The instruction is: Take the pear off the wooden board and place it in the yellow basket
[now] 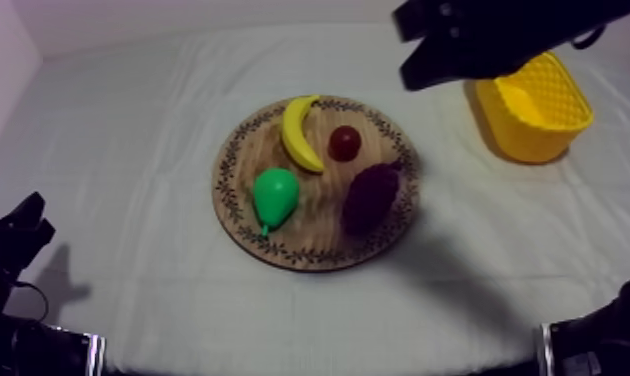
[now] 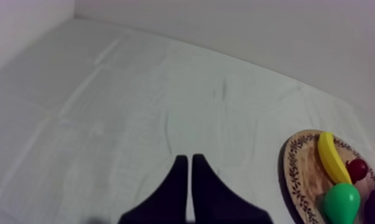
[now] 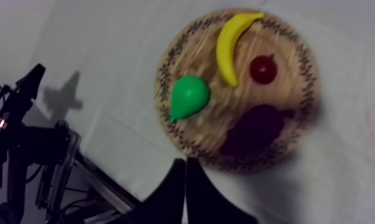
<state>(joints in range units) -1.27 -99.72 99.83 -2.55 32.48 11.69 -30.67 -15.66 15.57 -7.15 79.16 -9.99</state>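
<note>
1. Left jaws pressed together over the grey-white cloth surface [image 2: 136,107].
2. Green toy pear [image 1: 275,196] lies on the left part of the round wooden board with patterned rim [image 1: 319,222].
3. Right jaws pressed together, above the board's edge.
4. Yellow latticed basket [image 1: 554,125] stands right of the board, apart.

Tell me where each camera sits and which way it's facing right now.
Top view: overhead, slanting down on the wooden board and yellow basket; right arm at upper right.
Left wrist view: low on the left arm, facing across the cloth; left gripper shut.
Right wrist view: high over the board, looking down; right gripper shut.
Shared: all three show the pear and banana.
</note>
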